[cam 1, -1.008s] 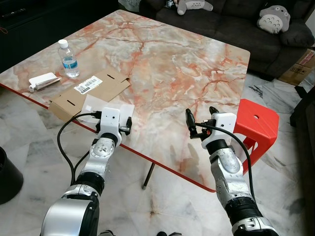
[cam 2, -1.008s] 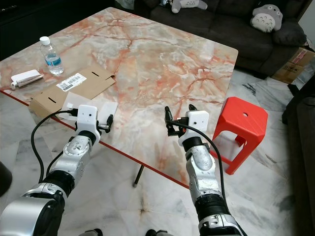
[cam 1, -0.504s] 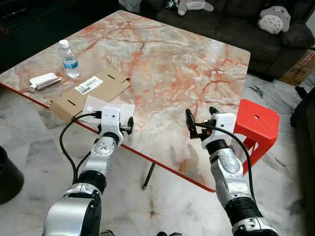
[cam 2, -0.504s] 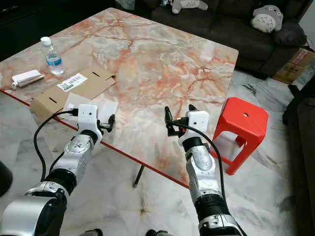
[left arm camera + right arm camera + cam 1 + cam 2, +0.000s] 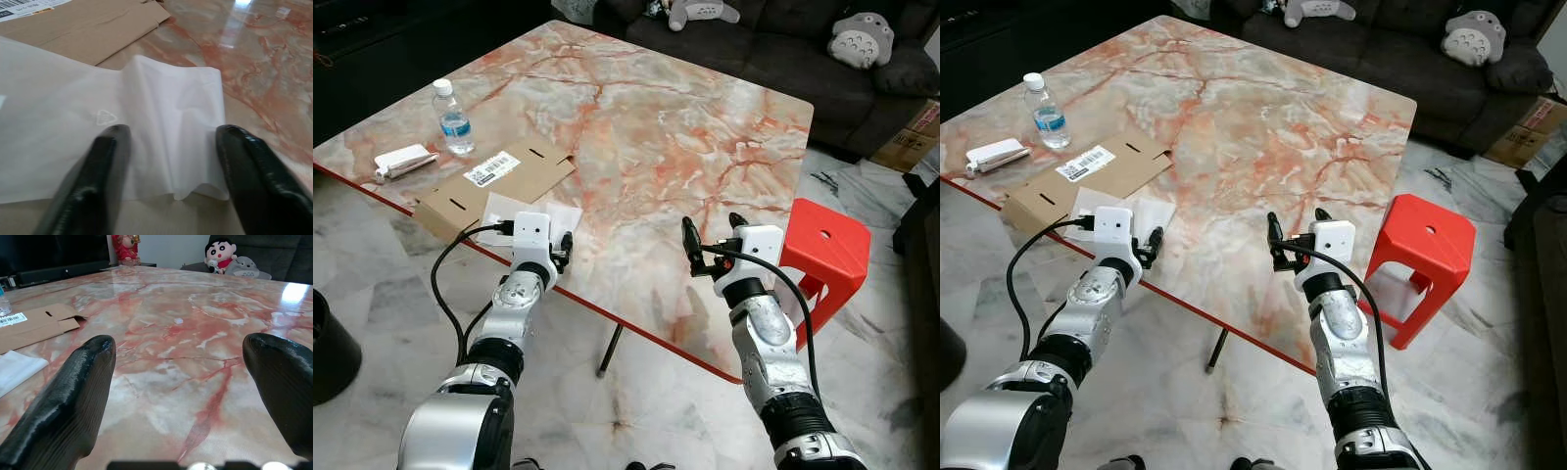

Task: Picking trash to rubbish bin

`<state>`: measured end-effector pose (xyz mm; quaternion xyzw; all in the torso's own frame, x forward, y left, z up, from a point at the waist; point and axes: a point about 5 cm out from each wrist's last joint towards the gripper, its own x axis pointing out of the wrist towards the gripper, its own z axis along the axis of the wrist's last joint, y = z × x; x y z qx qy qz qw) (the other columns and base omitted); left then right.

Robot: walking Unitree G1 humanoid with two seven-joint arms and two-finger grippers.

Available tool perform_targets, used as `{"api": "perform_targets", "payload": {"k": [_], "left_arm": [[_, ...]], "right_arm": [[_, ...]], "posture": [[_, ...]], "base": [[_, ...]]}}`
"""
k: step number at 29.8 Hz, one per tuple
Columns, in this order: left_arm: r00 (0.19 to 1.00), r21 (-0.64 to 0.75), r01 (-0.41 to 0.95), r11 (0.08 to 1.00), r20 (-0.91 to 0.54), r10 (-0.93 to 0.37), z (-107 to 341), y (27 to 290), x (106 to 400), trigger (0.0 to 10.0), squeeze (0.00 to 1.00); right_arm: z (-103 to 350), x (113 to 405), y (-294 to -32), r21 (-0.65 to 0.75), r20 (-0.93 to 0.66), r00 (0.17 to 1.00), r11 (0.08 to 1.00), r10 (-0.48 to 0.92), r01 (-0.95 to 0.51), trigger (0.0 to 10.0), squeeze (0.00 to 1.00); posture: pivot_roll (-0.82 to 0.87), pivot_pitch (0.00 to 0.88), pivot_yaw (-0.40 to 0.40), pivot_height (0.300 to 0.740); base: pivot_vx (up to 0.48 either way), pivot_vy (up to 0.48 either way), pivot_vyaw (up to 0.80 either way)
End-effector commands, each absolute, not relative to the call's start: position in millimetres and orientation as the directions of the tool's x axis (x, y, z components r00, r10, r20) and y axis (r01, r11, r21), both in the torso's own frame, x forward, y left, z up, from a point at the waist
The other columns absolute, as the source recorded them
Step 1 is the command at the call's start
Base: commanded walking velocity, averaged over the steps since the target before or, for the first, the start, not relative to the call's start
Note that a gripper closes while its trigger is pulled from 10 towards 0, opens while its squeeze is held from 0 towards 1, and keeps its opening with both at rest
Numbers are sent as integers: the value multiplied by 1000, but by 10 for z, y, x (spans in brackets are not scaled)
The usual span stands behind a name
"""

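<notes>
A thin white plastic sheet [image 5: 499,208] lies flat at the near edge of the marble table [image 5: 646,127], partly on a flattened cardboard box [image 5: 504,174]. My left gripper [image 5: 171,142] is open just above the sheet's near edge, one finger [image 5: 105,161] over the plastic on each side. A small water bottle [image 5: 452,117] and a white folded pack [image 5: 403,161] sit further left on the table. Over the table's near right part, my right gripper [image 5: 713,235] hovers open with nothing between its fingers.
A red plastic stool [image 5: 827,250] stands by the table's right corner, close to my right arm. A dark bin [image 5: 328,352] sits on the floor at the far left. A dark sofa [image 5: 783,29] with plush toys is behind the table.
The left wrist has turned slightly at the plastic sheet. The right gripper has stayed in place.
</notes>
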<state>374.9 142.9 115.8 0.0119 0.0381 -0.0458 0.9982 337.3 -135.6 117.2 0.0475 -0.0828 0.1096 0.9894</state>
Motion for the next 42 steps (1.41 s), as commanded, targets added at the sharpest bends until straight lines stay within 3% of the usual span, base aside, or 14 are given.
{"api": "perform_targets", "payload": {"k": [1,33,38,40,41,42], "left_arm": [[985,2,118,993,-129,-117,1062,1356,3719,0,0],[983,-23,155,988,-93,-156,1114,1193,3716,0,0],[988,-35,150,988,-16,-151,1202,1150,3716,235,0],[988,-27,151,988,15,-150,1249,1138,3720,3882,0],[988,-16,146,989,54,-144,1302,1130,3725,10000,0],[988,-14,143,990,64,-141,1317,1130,3727,10000,0]], "right_arm": [[1171,3360,-1383,72,172,964,973,205,-219,10000,0],[1182,3381,-1346,76,175,961,971,212,-228,10000,0],[1203,3395,-1340,75,182,960,971,212,-229,10000,0],[1219,3400,-1348,73,187,959,971,211,-227,10000,0],[1235,3407,-1360,71,193,959,972,206,-223,10000,0],[1239,3409,-1364,70,195,959,973,204,-221,10000,0]], "posture": [[57,138,-165,740],[65,114,-155,740],[63,104,-150,740],[62,99,-148,740],[63,93,-146,740],[63,93,-146,740]], "base": [[0,0,0],[0,0,0],[0,0,0],[0,0,0],[0,0,0],[0,0,0]]}}
